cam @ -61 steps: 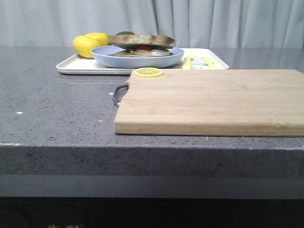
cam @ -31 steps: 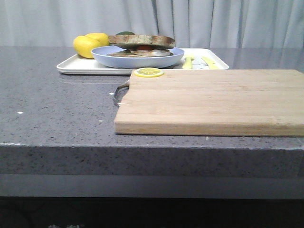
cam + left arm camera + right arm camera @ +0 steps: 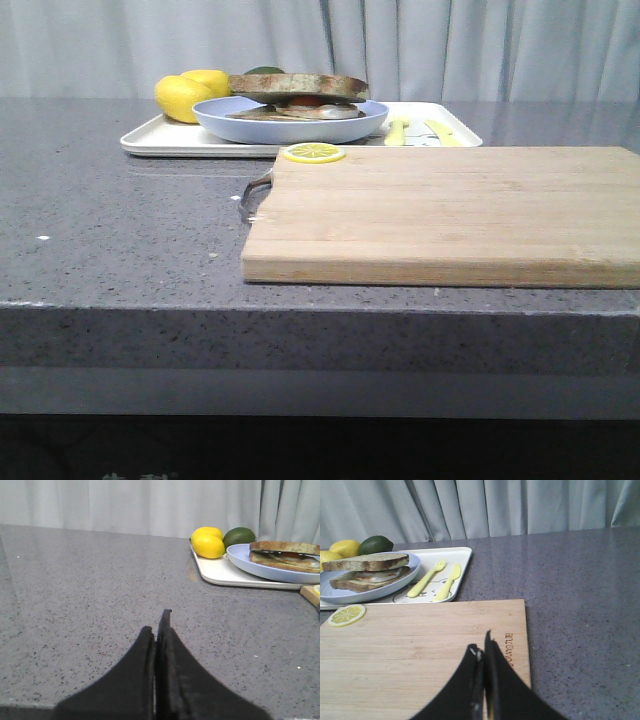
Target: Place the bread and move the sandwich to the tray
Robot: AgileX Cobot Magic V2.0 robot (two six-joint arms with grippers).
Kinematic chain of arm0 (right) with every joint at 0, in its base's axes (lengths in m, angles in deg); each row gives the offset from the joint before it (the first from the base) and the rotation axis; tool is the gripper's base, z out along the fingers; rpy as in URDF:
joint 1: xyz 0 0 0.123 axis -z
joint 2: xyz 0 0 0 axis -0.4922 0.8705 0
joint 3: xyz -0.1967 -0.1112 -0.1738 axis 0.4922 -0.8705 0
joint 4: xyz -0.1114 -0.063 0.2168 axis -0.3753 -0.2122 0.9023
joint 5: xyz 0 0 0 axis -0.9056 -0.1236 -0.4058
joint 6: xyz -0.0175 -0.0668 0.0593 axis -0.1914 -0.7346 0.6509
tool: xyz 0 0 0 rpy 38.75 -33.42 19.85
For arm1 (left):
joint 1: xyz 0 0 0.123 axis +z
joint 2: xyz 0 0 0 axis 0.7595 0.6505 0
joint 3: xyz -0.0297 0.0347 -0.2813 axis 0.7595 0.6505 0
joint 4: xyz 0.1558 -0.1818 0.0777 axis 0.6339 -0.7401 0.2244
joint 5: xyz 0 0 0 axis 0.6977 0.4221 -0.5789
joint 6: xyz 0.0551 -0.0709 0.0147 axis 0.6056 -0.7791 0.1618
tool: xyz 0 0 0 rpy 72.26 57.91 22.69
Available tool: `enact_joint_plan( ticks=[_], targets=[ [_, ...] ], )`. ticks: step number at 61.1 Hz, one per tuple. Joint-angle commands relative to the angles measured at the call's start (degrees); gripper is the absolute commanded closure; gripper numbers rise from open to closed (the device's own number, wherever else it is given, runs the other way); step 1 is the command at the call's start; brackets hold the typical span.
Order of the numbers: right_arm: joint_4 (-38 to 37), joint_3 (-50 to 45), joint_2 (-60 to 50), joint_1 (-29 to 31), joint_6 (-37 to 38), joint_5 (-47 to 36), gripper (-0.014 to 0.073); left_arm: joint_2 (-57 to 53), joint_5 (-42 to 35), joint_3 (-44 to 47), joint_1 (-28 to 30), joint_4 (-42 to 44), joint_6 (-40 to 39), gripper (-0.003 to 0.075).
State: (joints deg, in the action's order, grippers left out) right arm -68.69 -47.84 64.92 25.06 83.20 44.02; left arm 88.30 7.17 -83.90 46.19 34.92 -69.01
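The sandwich point(image 3: 300, 105) lies on the pale blue plate point(image 3: 290, 127), which stands on the white tray point(image 3: 175, 142) at the back of the counter. The bread point(image 3: 298, 84) lies on top of it as the upper slice, over the fried egg. The right wrist view shows the same stack point(image 3: 367, 572) on the plate point(image 3: 350, 597). My left gripper point(image 3: 157, 621) is shut and empty over bare grey counter, left of the tray point(image 3: 220, 572). My right gripper point(image 3: 481, 641) is shut and empty over the wooden cutting board point(image 3: 420, 645). Neither gripper shows in the front view.
The cutting board point(image 3: 450, 210) fills the front right, with a lemon slice point(image 3: 312, 152) on its far left corner. Two lemons point(image 3: 185, 95) and an avocado point(image 3: 239, 536) sit on the tray's left end. A yellow fork point(image 3: 425, 577) and knife point(image 3: 447, 582) lie on its right end.
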Motion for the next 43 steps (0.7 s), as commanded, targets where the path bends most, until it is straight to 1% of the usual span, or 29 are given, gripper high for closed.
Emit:
enact_joint_plan(
  ticks=[1, 5, 7, 11, 43],
  targets=[
    [-0.08, 1.67, 0.45, 0.24, -0.1, -4.54, 0.0653, -1.3, -9.71, 1.92, 0.51, -0.54, -0.55, 0.0741],
    [-0.08, 1.67, 0.45, 0.24, -0.1, -4.59, 0.0653, -1.3, -12.18, 3.87, 0.49, -0.54, -0.55, 0.0741],
    [-0.08, 1.67, 0.45, 0.24, -0.1, -4.59, 0.0653, -1.3, -10.07, 3.55, 0.49, -0.54, -0.55, 0.0741],
    [-0.08, 1.67, 0.45, 0.24, -0.1, -4.59, 0.0653, -1.3, -11.31, 3.66, 0.49, -0.54, -0.55, 0.0741],
    [-0.08, 1.67, 0.45, 0.24, -0.1, -4.59, 0.0653, -1.3, -11.12, 3.66, 0.49, -0.54, -0.55, 0.0741]
  ],
)
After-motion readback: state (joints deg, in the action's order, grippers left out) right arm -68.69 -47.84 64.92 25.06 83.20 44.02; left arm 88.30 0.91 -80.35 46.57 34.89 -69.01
